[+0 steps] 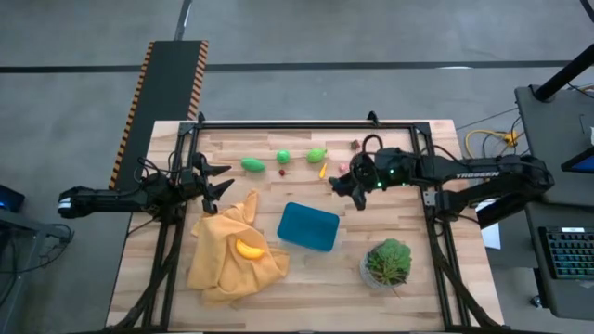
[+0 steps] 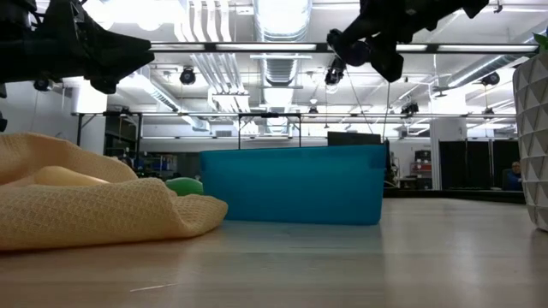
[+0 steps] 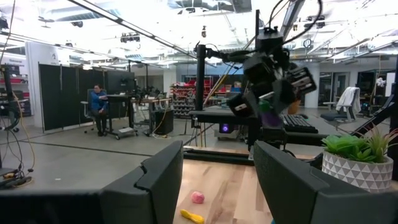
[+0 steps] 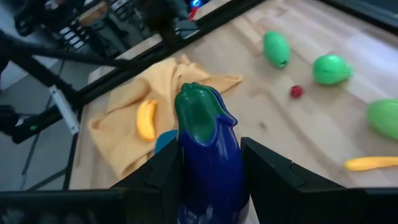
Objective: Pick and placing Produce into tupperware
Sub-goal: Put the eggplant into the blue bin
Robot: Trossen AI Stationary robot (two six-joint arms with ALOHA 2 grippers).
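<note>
Your right gripper [image 4: 208, 180] clamped a purple eggplant [image 4: 208, 149] above the table [image 1: 408, 297], near the teal tupperware [image 1: 308, 226]; your left gripper [image 1: 215, 181] waited half-open, empty.

Grey concrete floor [image 1: 306, 32] w/ dark seams. Open ceiling: silver ducts [image 2: 282, 21], strip lights. Black partition panels [image 3: 62, 93], desks behind; person seated [image 3: 96, 109] at one.

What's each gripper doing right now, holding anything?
Left gripper: open, empty, at the table's left edge.
Right gripper: shut on the purple eggplant, raised behind the tupperware.
</note>
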